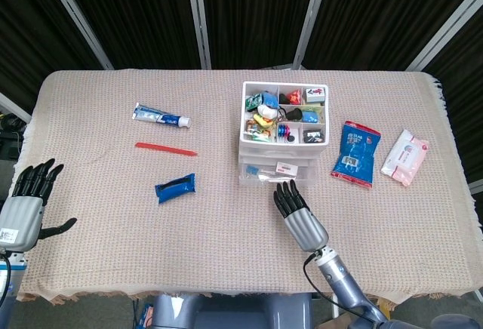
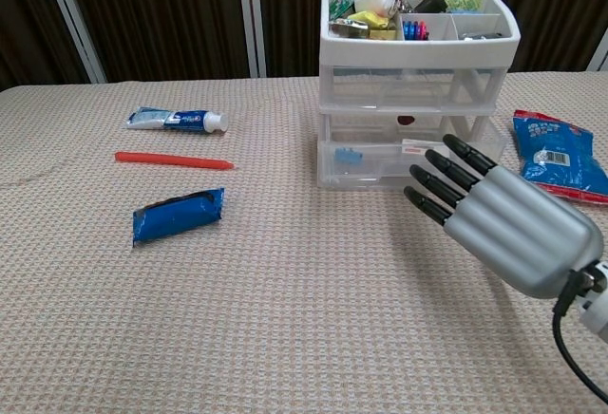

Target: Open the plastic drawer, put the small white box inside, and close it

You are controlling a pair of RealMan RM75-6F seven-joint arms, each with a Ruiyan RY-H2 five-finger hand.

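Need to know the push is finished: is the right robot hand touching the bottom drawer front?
Cannot tell. In the head view the right robot hand has fingertips at the bottom drawer front, but neither view plainly shows contact or a gap.

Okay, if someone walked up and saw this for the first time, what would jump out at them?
The right hand, fingers straight, right in front of the clear plastic drawer unit mid-table, whose top tray is crammed with colorful odds and ends. Next, the blue snack bag to that unit's right.
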